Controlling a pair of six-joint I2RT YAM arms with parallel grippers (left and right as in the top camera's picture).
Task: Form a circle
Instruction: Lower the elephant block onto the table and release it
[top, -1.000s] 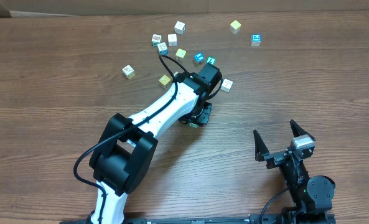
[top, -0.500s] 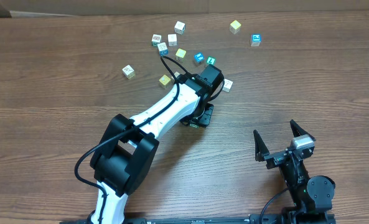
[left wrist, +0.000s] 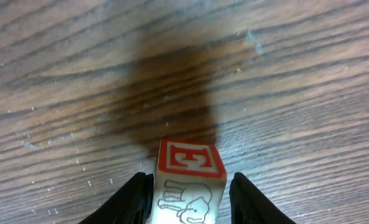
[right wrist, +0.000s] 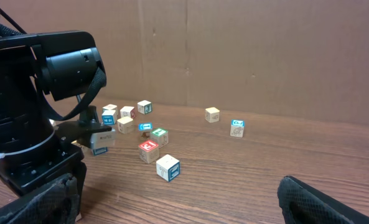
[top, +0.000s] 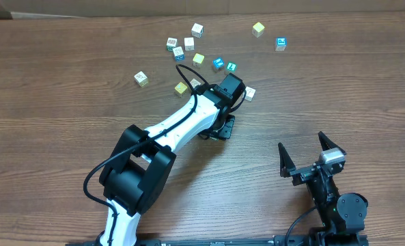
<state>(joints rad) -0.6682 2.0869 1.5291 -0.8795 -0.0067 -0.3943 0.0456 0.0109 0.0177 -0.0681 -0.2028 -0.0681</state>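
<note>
As left fingers grip a red-faced cube, bare tabletop ahead, right fingers gape.

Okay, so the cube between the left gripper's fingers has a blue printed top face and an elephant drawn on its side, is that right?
Not quite. The left wrist view shows that the cube between the fingers of the left gripper has a red printed top face, not a blue one. The elephant drawn on its side is there as you said.

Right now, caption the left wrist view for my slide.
Left hand flanks a red-topped elephant cube, wooden table behind.
</note>
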